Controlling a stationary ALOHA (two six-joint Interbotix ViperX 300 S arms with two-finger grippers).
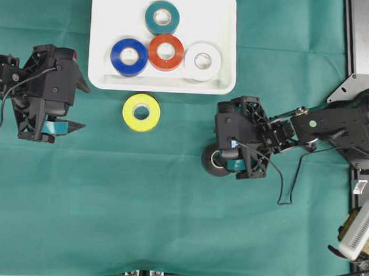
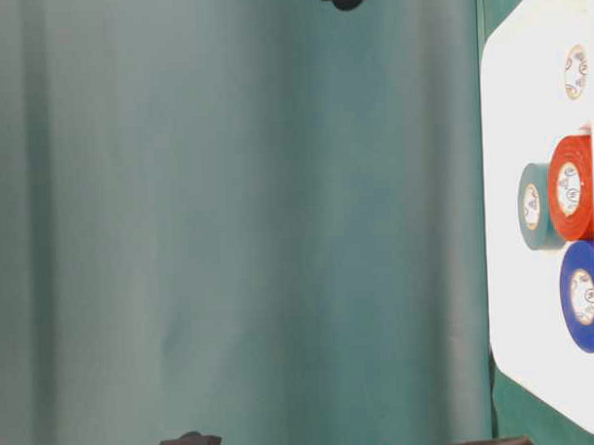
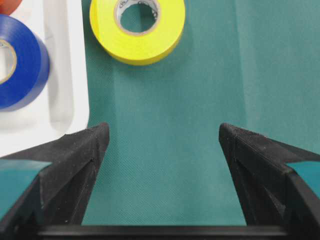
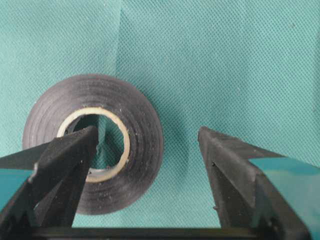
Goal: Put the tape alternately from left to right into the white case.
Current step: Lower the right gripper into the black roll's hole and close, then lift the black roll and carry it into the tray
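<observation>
The right gripper (image 4: 147, 137) is seen spread wide above the black tape roll (image 4: 93, 143), which lies flat on the green cloth (image 1: 170, 198). In the right wrist view one fingertip (image 4: 75, 145) stands over the roll's pale core and the other is placed outside the roll's rim, over bare cloth; contact cannot be told. Nothing is pinched.

The left gripper (image 3: 160, 135) is likewise spread, with only cloth between its fingers. It is held at the left side of the overhead view, well apart from the rolls. A wide open band of cloth is noted between the two arms and along the lower edge of the table.

The yellow tape roll (image 1: 141, 112) lies flat on the cloth just beside the near rim of the white case (image 1: 103, 26), not touching it as far as can be judged.

Inside the case four rolls are recorded: blue (image 1: 129, 57), orange-red (image 1: 165, 52) and white (image 1: 202, 61) in a row, touching one another, and teal (image 1: 162, 17) behind them, against the orange-red roll. Free floor is left in the case at its far corners, on both sides of the teal roll.
</observation>
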